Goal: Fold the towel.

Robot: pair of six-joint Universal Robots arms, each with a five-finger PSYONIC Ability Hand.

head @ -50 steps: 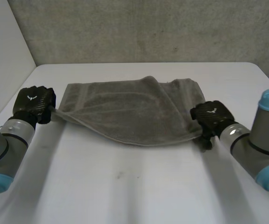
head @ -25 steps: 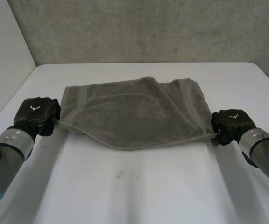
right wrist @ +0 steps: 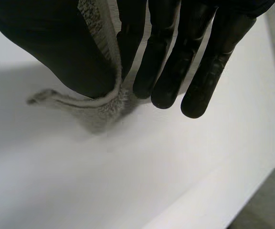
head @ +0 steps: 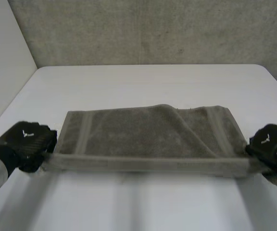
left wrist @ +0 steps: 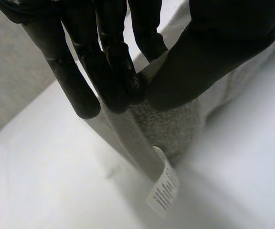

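Observation:
A grey towel (head: 148, 137) is stretched taut across the white table (head: 143, 82), its near edge raised between my two hands. My left hand (head: 25, 142) pinches the towel's near left corner (left wrist: 171, 129) between thumb and fingers (left wrist: 113, 81); a white label (left wrist: 162, 190) hangs from that corner. At the near right corner, my right hand (head: 273, 144) pinches the towel (right wrist: 101, 102) between thumb and fingers (right wrist: 168, 71). One flap of cloth lies folded diagonally over the towel's right part.
A grey wall (head: 148, 29) stands behind the table's far edge. Bare table surface lies in front of the towel (head: 143, 202) and beyond it. The table's edge (right wrist: 233, 191) runs close beside my right hand.
Both hands have moved apart and toward the table's near side, pulling the towel out flat and taut. The right hand has closed on its corner.

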